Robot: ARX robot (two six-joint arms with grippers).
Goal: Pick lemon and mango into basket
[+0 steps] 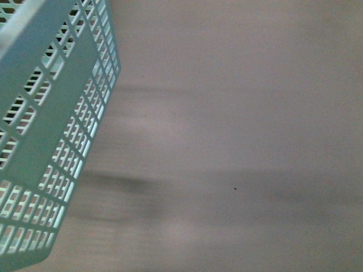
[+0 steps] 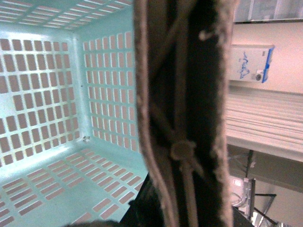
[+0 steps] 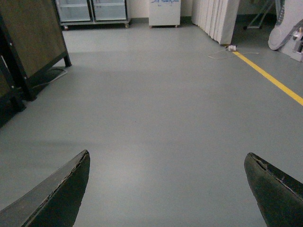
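Pale aqua plastic fills the left of the front view, where the basket (image 1: 57,113) is seen tilted and cut off by the top, left and bottom edges. Only one slotted wall and a strip of rim are shown. The surface (image 1: 238,113) beside it is smeared by blur, so that little beyond grey-brown streaks and one dark speck (image 1: 235,188) can be made out.

In the left wrist view the basket's interior is seen from close by: two lattice walls meeting at a corner, and the slotted floor. Much of it is hidden by a brown ribbed object (image 2: 161,94), stretched across the middle, with a knotted tie (image 2: 182,150) on it. The left gripper (image 2: 142,208) is glimpsed only as a dark mass beneath the object, and whether its jaws are parted or clenched cannot be told.

In the right wrist view the right gripper (image 3: 165,189) is shown by two dark fingertips (image 3: 61,194), both cut off by the frame. The jaws are spread wide, and only grey floor (image 3: 161,118) is seen between them. A yellow line (image 3: 270,78) is painted further off.
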